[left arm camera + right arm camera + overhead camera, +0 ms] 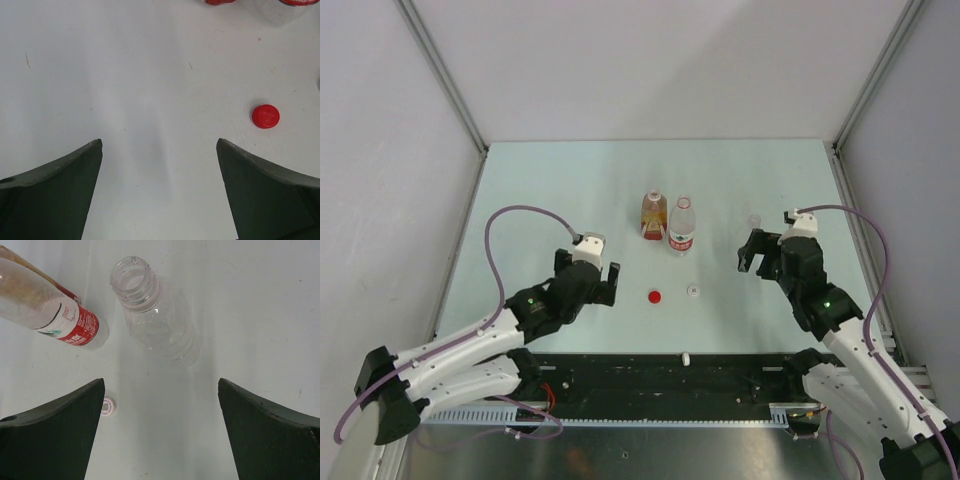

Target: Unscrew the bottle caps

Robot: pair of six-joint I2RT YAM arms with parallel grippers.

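Three bottles are stood upright on the bench, long axes vertical: an amber bottle point(654, 215) and a labelled bottle point(681, 228) mid-bench, and a clear bottle point(155, 322) nearer the right edge, its open mouth up. The writing on the red-and-white label cannot be read. A red cap point(265, 116) and a white cap point(108, 406) lie nearer the near edge. The left end effector point(160, 145) and right end effector point(161, 382) are spread wide, nothing held.

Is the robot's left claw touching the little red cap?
Apart. The left wrist view shows bare table between the red cap and the open left gripper.
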